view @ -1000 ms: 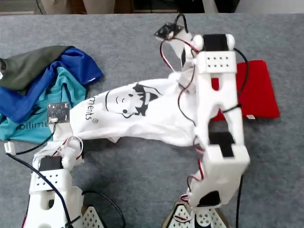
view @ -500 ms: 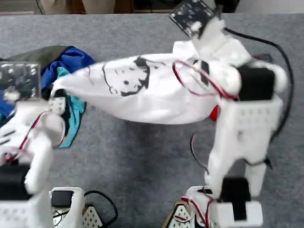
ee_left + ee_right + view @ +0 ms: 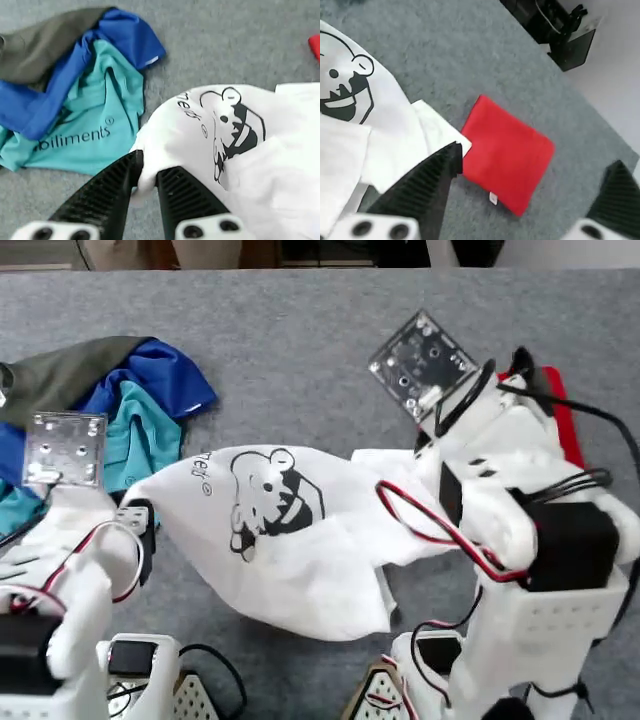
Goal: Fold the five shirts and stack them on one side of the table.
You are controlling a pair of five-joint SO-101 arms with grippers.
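White shirt [image 3: 300, 550] with a black cartoon face lies crumpled on the grey tabletop [image 3: 300, 330], in the lower middle of the high view. The left claw [image 3: 146, 162] is clamped tight on an edge of it, at the end of the cloth toward the left of the high view. The fabric there is bunched between the black fingers [image 3: 107, 187]. The right claw [image 3: 535, 160] stands wide apart with nothing gripped. One of its fingertips sits just beside a loose corner of the white shirt. Under its gap lies the red shirt [image 3: 507, 152], folded into a flat rectangle. Whether the white corner touches the red edge or merely comes close I cannot tell. At the upper left of the high view three unfolded shirts are heaped together and overlapping. A grey-green shirt [image 3: 60, 380] lies farthest back, with a blue shirt [image 3: 160, 380] beside and partly under it. A teal shirt [image 3: 140, 445] lies nearest the white shirt's pinched end.
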